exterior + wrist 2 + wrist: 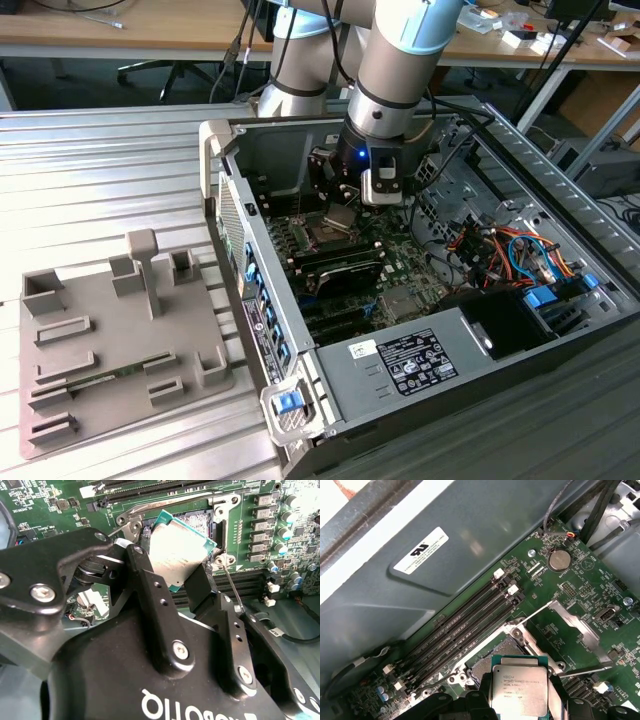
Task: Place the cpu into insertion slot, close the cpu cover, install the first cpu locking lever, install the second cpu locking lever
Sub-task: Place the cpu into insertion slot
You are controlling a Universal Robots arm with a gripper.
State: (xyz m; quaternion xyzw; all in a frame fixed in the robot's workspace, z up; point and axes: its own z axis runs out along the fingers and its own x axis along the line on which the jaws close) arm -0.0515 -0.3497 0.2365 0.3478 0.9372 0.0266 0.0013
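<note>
My gripper [345,212] reaches down into the open computer case and is shut on the cpu [177,550], a flat square chip with a silvery face and a green rim. Its black fingers [146,587] clamp two opposite edges of the chip. The cpu [520,684] hangs slightly tilted just above the insertion slot [482,666], whose dark pin field shows partly beneath it in both wrist views. The silvery cpu cover [582,635] stands swung open beside the slot. A thin wire locking lever [535,614] sticks up free from the slot's corner.
Long black memory slots [465,625] run beside the socket, close to the case's grey wall [420,595]. Bundled cables [510,250] and a power supply [420,355] fill the case toward the exterior view's right. A grey fixture tray [110,340] lies outside on the exterior view's left.
</note>
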